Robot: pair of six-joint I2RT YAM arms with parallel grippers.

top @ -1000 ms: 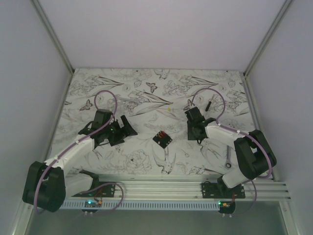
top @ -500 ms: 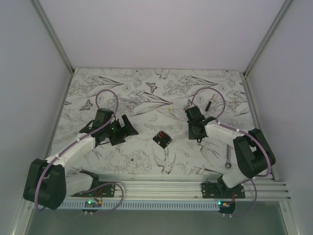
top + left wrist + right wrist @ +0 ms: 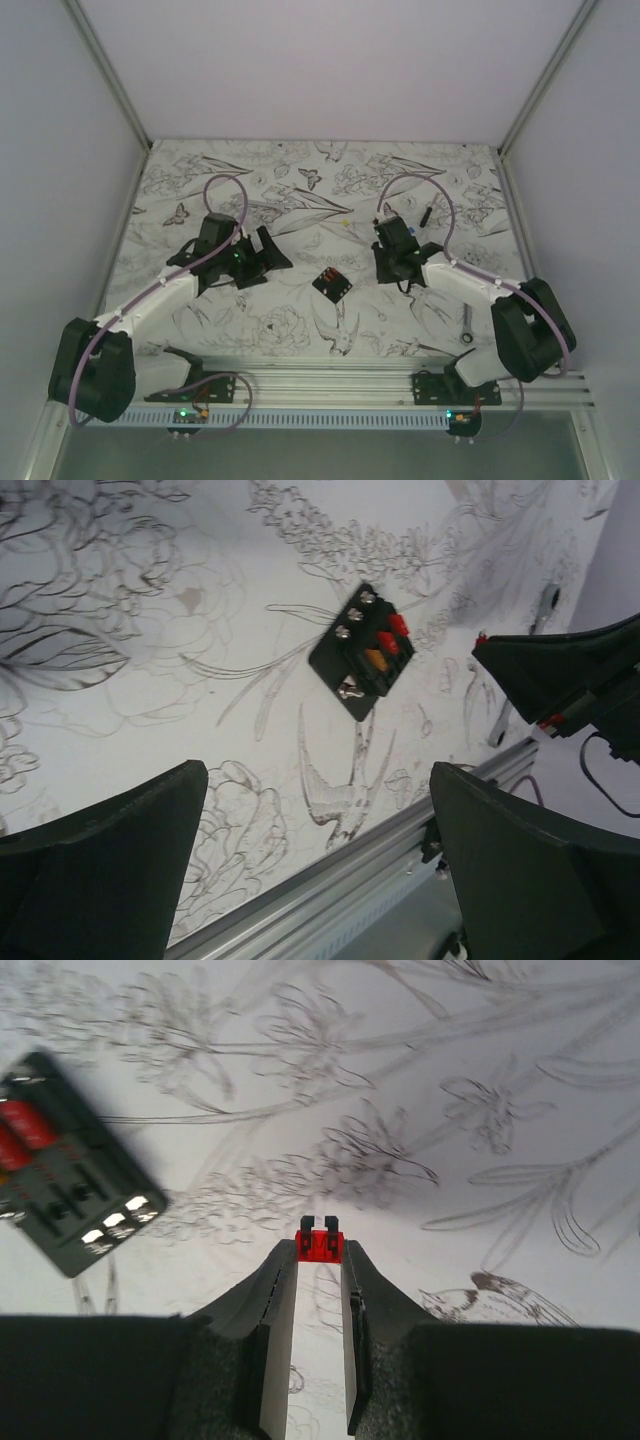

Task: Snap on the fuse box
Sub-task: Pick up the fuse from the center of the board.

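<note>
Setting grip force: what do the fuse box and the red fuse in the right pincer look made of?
Fuse box: looks like matte black moulded plastic, with shiny, metal-looking contacts that glint. Red fuse: seemingly red plastic, with dark tabs on top; too small to be sure.

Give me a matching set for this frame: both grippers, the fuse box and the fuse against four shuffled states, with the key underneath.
Things:
1. left gripper
2. right gripper
3. fuse box
4. red fuse

States:
A. lies flat on the table, nothing touching it
B. pinched between two fingertips
C. jaws wide apart, holding nothing
D. closed on a small part

Pairs: 1-C, 2-D, 3-A, 4-B
</note>
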